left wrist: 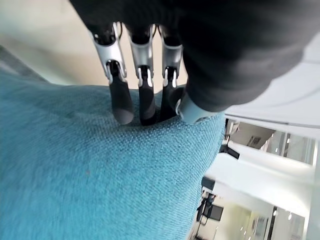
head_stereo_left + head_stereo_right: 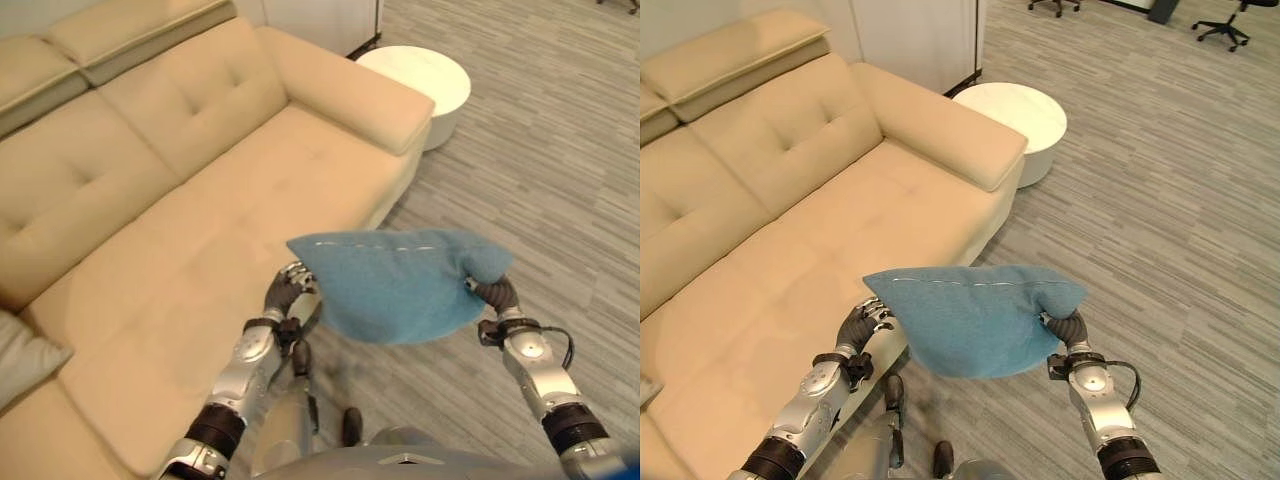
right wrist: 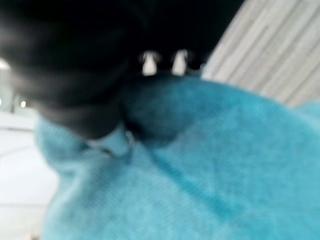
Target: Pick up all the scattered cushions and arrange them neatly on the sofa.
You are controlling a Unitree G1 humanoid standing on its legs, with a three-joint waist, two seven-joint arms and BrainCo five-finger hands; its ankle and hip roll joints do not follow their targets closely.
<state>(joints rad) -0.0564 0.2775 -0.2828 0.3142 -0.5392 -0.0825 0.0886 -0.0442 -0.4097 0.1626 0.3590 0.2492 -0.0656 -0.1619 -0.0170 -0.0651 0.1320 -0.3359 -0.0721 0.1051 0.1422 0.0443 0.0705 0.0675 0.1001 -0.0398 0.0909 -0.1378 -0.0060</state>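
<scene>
A blue cushion (image 2: 400,283) hangs in the air between my two hands, over the floor just in front of the beige sofa's (image 2: 200,200) right end. My left hand (image 2: 290,290) grips the cushion's left corner, fingertips (image 1: 122,107) and thumb pinching the cloth. At the cushion's right corner my right hand (image 2: 492,290) is curled into the fabric, which bunches round it (image 3: 150,120). A grey cushion (image 2: 20,355) lies on the sofa seat at the far left.
A round white side table (image 2: 420,80) stands past the sofa's right armrest (image 2: 350,95). Office chairs (image 2: 1225,30) are far off at the back right. A white cabinet (image 2: 920,40) stands behind the sofa. Grey plank floor (image 2: 560,180) stretches to the right.
</scene>
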